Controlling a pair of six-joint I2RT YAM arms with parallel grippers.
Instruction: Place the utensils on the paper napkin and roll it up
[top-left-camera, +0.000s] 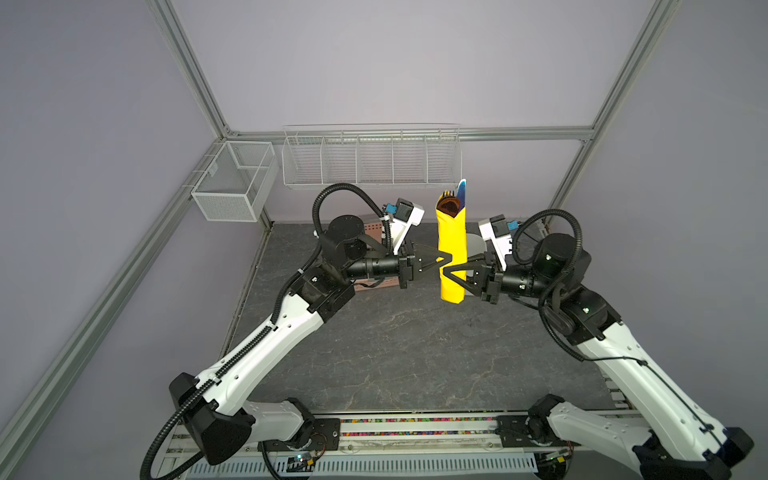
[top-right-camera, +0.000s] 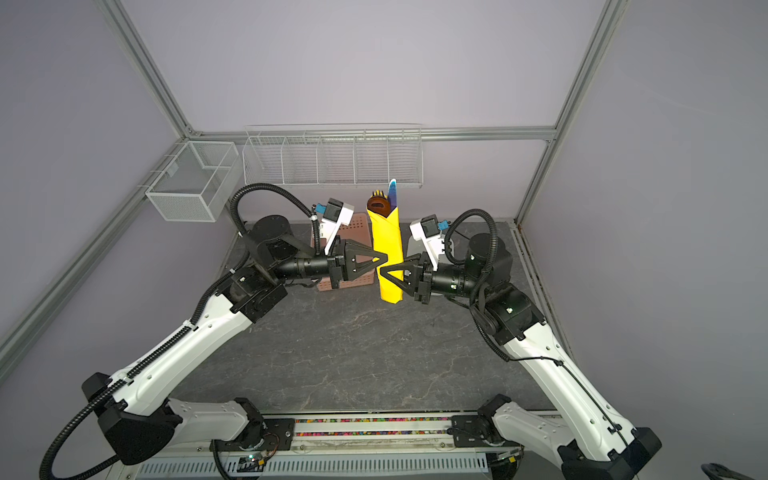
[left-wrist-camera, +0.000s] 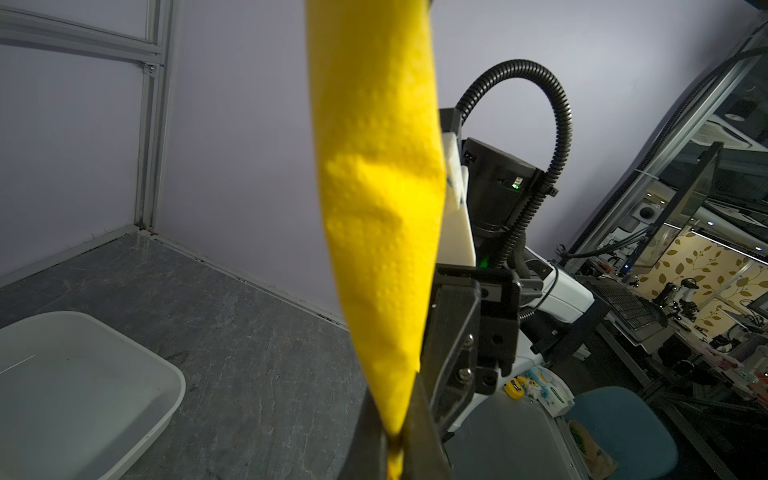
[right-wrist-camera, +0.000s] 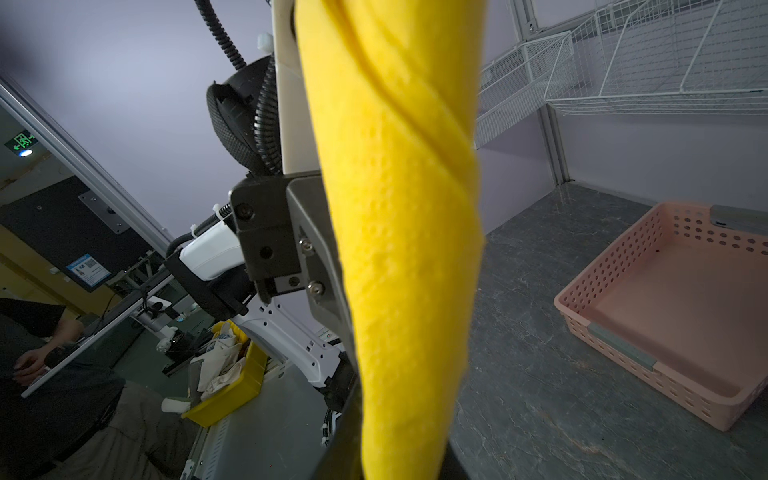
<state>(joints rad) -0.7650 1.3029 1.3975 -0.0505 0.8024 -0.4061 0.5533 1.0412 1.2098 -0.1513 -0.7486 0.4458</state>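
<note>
While upright, napkin (top-left-camera: 452, 239) between fingers (top-left-camera: 444, 258).

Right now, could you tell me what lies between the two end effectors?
The rolled bright yellow paper napkin, upright with dark utensil heads showing at its top, lies between the left end effector and the right end effector; both top views show it.

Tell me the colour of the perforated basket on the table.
The basket is pink, clearest in the right wrist view.
</note>
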